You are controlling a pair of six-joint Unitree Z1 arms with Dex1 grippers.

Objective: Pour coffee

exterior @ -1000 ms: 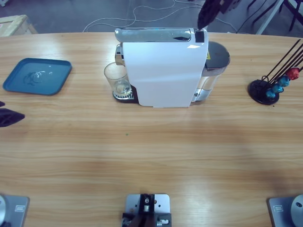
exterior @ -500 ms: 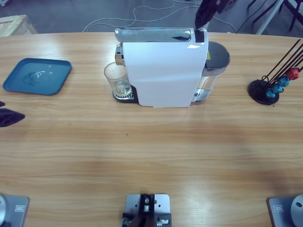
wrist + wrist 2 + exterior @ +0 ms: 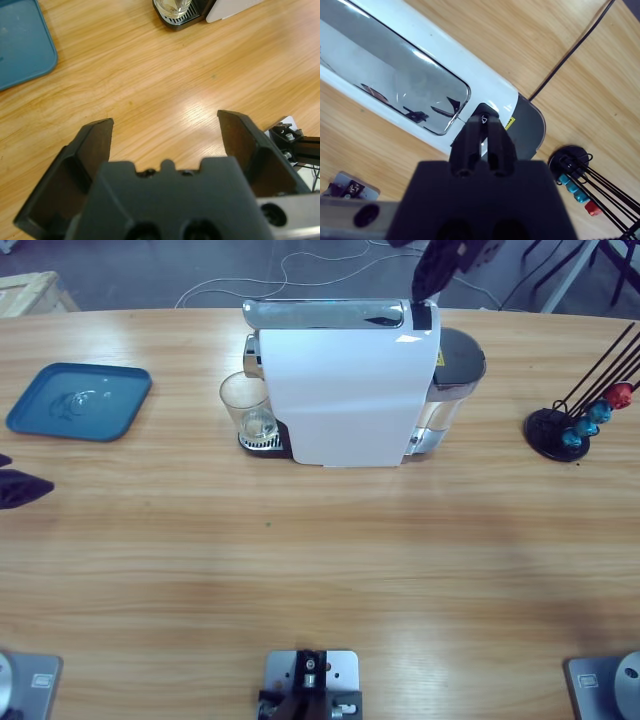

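**Pressed together over the machine's button**

Right gripper (image 3: pixel 483 131) jaws closed, tips at black button (image 3: pixel 484 120) on white coffee machine (image 3: pixel 345 390). Left gripper (image 3: pixel 165 132) spread wide above bare table (image 3: pixel 320 560), holding nothing. Glass (image 3: pixel 246 406) under spout; coffee indiscernible. Capsule rack (image 3: pixel 578 420) in right wrist and high views only.

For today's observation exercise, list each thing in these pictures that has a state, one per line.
Glass: upright under the spout, nearly empty.
Coffee machine: lever down.
Blue tray: bare.
Left end effector: open, holding nothing.
Right end effector: shut, tips at the machine's button.
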